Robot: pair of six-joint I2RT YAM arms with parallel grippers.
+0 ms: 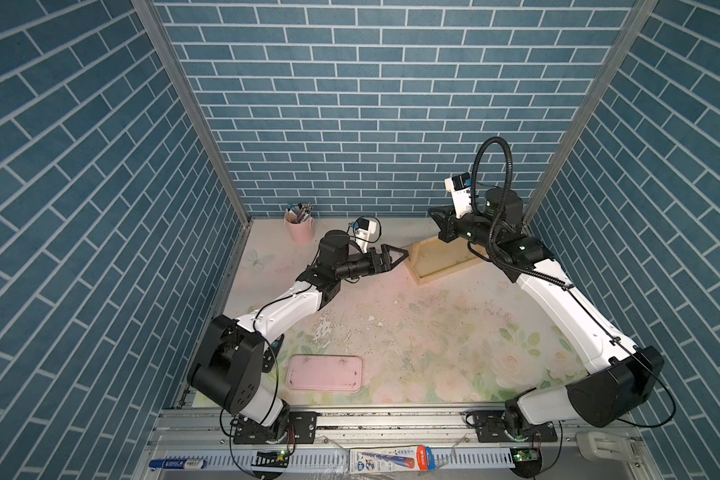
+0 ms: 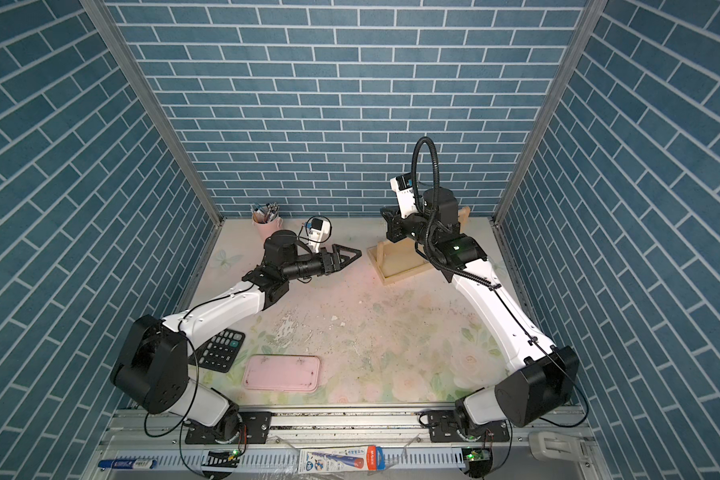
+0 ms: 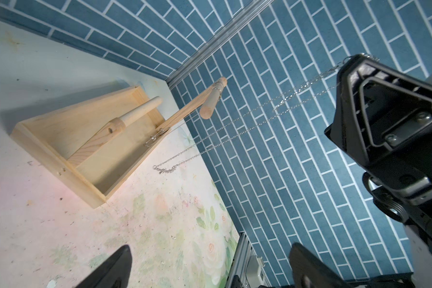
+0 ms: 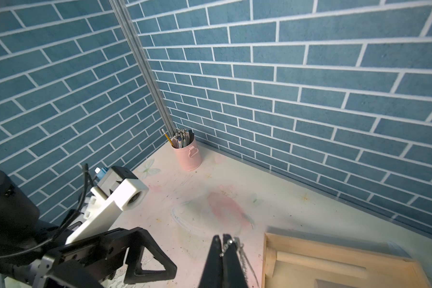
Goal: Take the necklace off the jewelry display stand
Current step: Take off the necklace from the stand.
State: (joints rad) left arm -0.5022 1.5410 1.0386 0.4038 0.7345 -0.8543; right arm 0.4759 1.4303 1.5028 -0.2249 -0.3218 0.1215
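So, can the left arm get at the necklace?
Probably yes. The left end effector is open and points toward the necklace, which hangs from the shut right end effector beside the jewelry display stand; nothing shows between them.

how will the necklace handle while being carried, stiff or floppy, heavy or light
Likely floppy: the necklace hangs in thin strands from the shut right gripper. Probably very light, so it may swing. Its fine links could snag on the jewelry display stand.

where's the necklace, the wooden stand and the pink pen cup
necklace (image 3: 166, 170) left wrist view, looped end of the chain
wooden stand (image 3: 60, 129) left wrist view, bare tray floor
pen cup (image 4: 188, 157) right wrist view, pink side wall
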